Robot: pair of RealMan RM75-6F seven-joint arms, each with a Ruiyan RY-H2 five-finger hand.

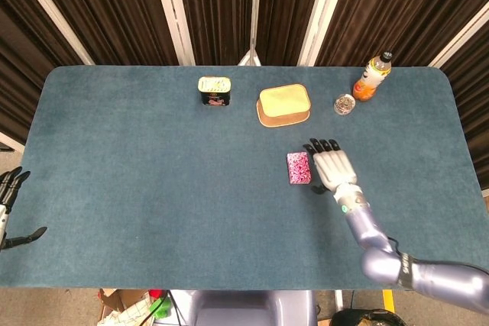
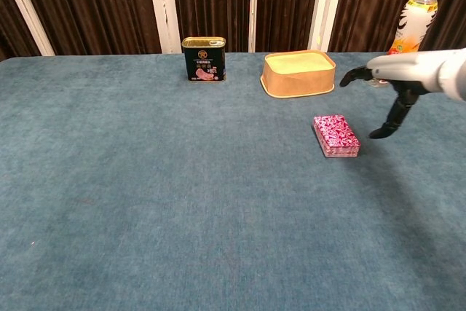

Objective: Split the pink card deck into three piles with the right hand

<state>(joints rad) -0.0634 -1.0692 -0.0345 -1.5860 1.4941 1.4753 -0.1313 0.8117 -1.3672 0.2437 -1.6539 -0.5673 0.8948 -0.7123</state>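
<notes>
The pink patterned card deck (image 1: 299, 168) (image 2: 336, 135) lies flat as one stack on the blue table, right of centre. My right hand (image 1: 331, 167) (image 2: 397, 85) hovers just right of the deck, open, fingers spread and pointing away from me, thumb hanging down toward the table; it does not touch the cards. My left hand (image 1: 9, 208) hovers open at the table's near left edge, seen only in the head view.
Along the far side stand a black-and-gold tin (image 1: 215, 90), a tan oval box (image 1: 284, 104), a small clear dish (image 1: 344, 104) and an orange drink bottle (image 1: 372, 75). The blue table (image 1: 153, 173) fills both views.
</notes>
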